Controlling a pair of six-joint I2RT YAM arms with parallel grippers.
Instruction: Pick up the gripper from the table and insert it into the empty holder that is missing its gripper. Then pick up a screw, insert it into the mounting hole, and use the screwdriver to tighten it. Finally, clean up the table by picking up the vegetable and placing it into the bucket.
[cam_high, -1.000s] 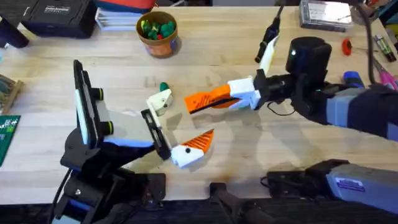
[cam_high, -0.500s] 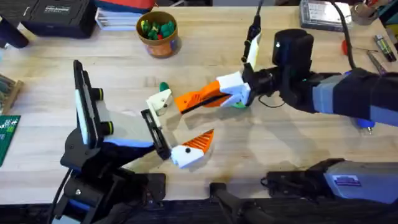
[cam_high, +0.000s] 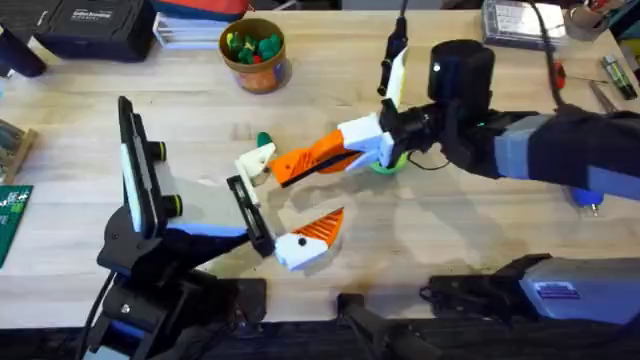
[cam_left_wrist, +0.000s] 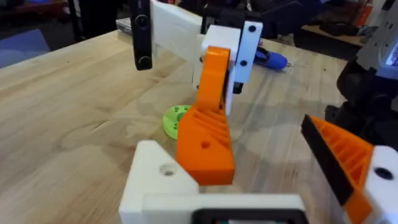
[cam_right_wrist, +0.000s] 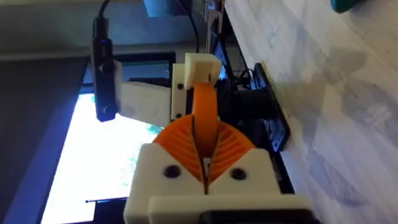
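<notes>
Overhead view: your right arm reaches across the desk (cam_high: 100, 70) from the right. The right gripper (cam_high: 335, 155) is clamped on the gripper piece (cam_high: 290, 165), whose orange end points toward the left arm.

Right wrist view: the right gripper (cam_right_wrist: 204, 155) has both orange ribbed pads (cam_right_wrist: 177, 140) pressed together on the orange shank of the gripper piece (cam_right_wrist: 204, 106). The white holder of the left gripper lies at the end away from the pads.

Left wrist view: the orange wedge of the gripper piece (cam_left_wrist: 205, 137) meets the white holder (cam_left_wrist: 158, 180) that has no fingertip. The lower end of the wedge appears to touch the top of the holder. You cannot tell from these views whether the piece is seated.

The left gripper (cam_high: 290, 197) stands with its jaws apart. On one side is the bare holder (cam_high: 258, 163), on the other the fitted orange fingertip (cam_high: 320, 228).

The vegetable (cam_high: 264, 140) lies on the desk just behind the holder. The bucket (cam_high: 255, 70) stands well apart at the far side of the desk, with small coloured items inside. A bright green ring (cam_high: 385, 163) lies under the right wrist. The blue screwdriver (cam_high: 585, 200) shows partly beyond the right forearm.
</notes>
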